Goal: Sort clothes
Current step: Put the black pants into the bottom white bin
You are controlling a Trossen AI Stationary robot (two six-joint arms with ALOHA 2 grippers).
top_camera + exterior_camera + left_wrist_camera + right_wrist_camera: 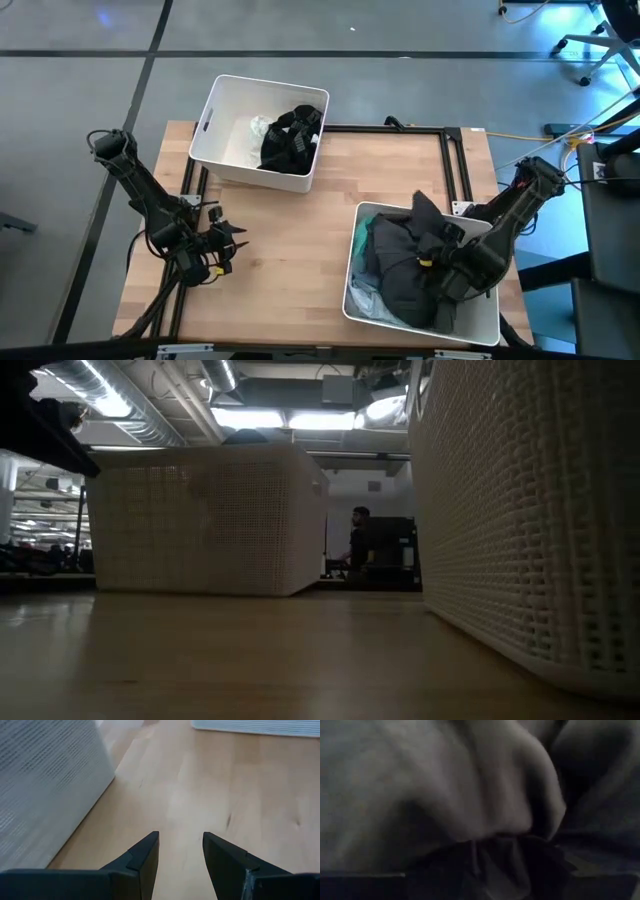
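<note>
While the dark grey fabric garment (pixel 412 262) lies heaped in the white rectangular plastic bin (pixel 488 322) at the wooden tabletop's (pixel 300 250) right edge, I see my right pincer (pixel 432 262) down on it; I cannot tell its spread or hold. Left of that bin, my left pincer (pixel 180 852) hovers parted, empty.

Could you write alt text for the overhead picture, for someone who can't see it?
Seen from above, the right gripper reaches into a white bin of dark grey clothes on a wooden table. The left gripper waits, open, over bare wood; a second bin holds black garments.
</note>
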